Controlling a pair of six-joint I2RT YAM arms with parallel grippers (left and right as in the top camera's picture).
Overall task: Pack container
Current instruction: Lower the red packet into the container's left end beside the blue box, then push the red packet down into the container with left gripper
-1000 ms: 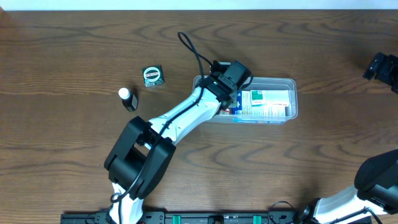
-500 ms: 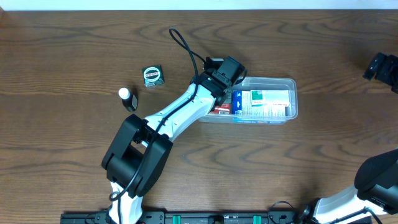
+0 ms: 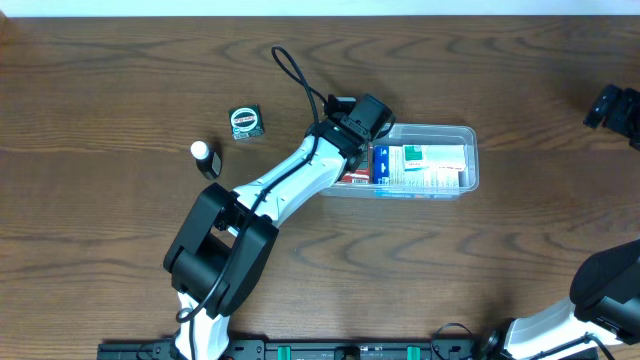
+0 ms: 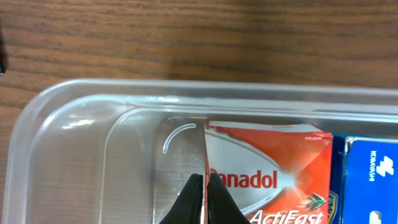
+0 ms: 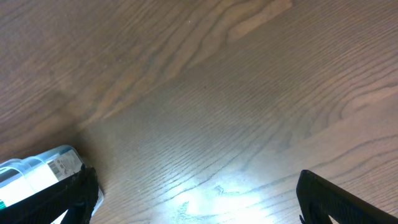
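Note:
The clear container (image 3: 472, 137) lies at the table's centre and holds a red Panadol box (image 3: 352, 177), a blue box (image 3: 380, 163) and white-green boxes (image 3: 432, 166). My left gripper (image 3: 362, 122) hovers over the container's left end. In the left wrist view the left gripper (image 4: 203, 182) is shut and empty, with its tips above the left edge of the red box (image 4: 273, 165). The blue box (image 4: 371, 180) lies to the right, inside the container's rim (image 4: 93, 93). My right gripper (image 3: 612, 108) is far right, and in the right wrist view the right gripper (image 5: 199, 199) is open over bare wood.
A small black-and-green square box (image 3: 245, 121) and a dark bottle with a white cap (image 3: 204, 158) lie on the wood left of the container. A black cable loops above the left arm. A corner of the container (image 5: 37, 177) shows in the right wrist view.
My left gripper has moved slightly left and back from over the container, uncovering the red box lying inside. It has barely moved in the last half second. The right arm has not moved.

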